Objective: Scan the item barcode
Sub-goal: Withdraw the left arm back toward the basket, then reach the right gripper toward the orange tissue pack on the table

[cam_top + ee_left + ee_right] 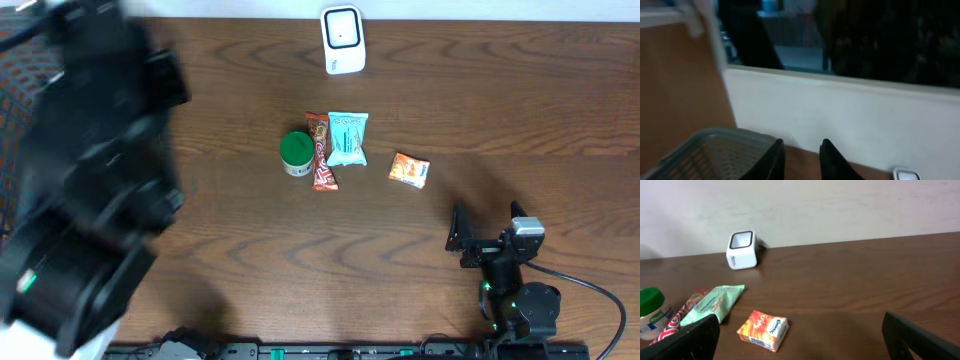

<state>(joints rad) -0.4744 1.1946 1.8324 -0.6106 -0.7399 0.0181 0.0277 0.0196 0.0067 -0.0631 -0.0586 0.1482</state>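
Presently, left gripper (800,150): its wrist view shows both dark fingers (774,159) rising from the bottom edge, parted by a narrow gap. Bare wood shows through the gap. Nothing is pinched and nothing is touched. It points toward a white wall (850,115), with a grey mesh basket (700,150) just left of the fingers. From overhead the left arm (90,170) is a large blurred black mass over the left side of the table (220,260); the jaws cannot be made out there.

Right gripper (800,320): fingers spread wide, one at each lower corner of its wrist view, empty and in contact with nothing. The overhead view places it (485,228) near the front right of the table, apart from the goods.

Items lie loose on the wood mid-table, none held:
- green-lidded tub (296,153)
- red snack bar (321,158), touching the tub on its right
- teal packet (348,138), against the bar's other side
- orange box (409,169), alone a little further right and nearest the right gripper

Scanner (342,40): white, stands at the far edge behind the group and well apart from it, with its dark window turned toward the table. Barcodes are too small to read in any view.
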